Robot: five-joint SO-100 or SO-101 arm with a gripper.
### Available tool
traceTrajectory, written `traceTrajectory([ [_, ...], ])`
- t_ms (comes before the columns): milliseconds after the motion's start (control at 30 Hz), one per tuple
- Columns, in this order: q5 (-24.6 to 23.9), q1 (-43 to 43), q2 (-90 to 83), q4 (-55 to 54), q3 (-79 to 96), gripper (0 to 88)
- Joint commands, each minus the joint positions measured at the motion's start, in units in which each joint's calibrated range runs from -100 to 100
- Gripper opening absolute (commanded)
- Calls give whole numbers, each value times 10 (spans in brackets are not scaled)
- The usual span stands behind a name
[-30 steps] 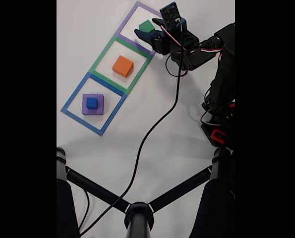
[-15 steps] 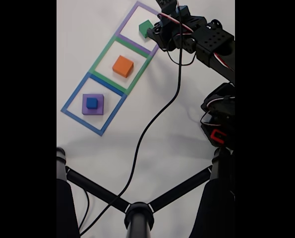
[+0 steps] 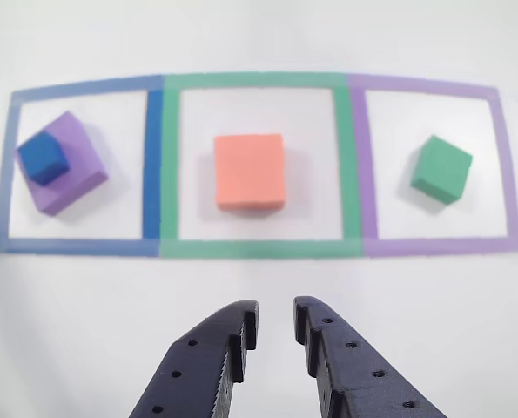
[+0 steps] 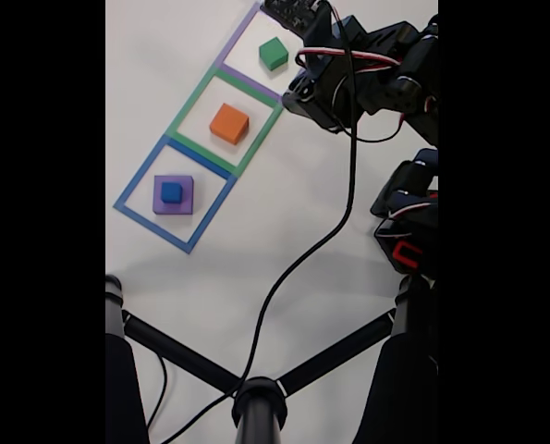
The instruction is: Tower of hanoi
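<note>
Tool (image 3: 276, 335), jaws narrowly parted, empty, hovers over white surface (image 3: 259, 279) facing orange cube (image 3: 250, 171); cubes look light, rigid, matte — grip across opp. flat sides.

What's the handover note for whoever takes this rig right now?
Gripper: empty, jaws slightly apart, hovering short of the row of squares in the other view, roughly in line with the middle one.
Cubes: dark blue cube sits on the purple cube in the blue square outline. Orange cube alone in the green square outline. Green cube alone in the purple square outline.
Done: nothing stacked beyond blue on purple.
Left: judging by the layout, the cubes are not yet gathered into one stack.
</note>
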Motion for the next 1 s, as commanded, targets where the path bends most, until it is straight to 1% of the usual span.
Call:
traceTrajectory([
  [0, 0, -49, -20, 21, -57, 0],
  [200, 0, -96, -20, 39, -80, 0],
  [333, 0, -119, -22, 38, -79, 22],
  [433, 0, -137, -22, 29, -73, 73],
  [500, 0, -146, -29, 3, -48, 145],
  [567, 0, -153, -41, -45, 1, 209],
  [633, 0, -156, -57, -122, 72, 258],
  [733, 0, -159, -73, -275, 191, 312],
  [800, 0, -159, -73, -367, 257, 337],
  [867, 0, -159, -69, -437, 308, 350],
  [967, 0, -163, -59, -498, 356, 357],
])
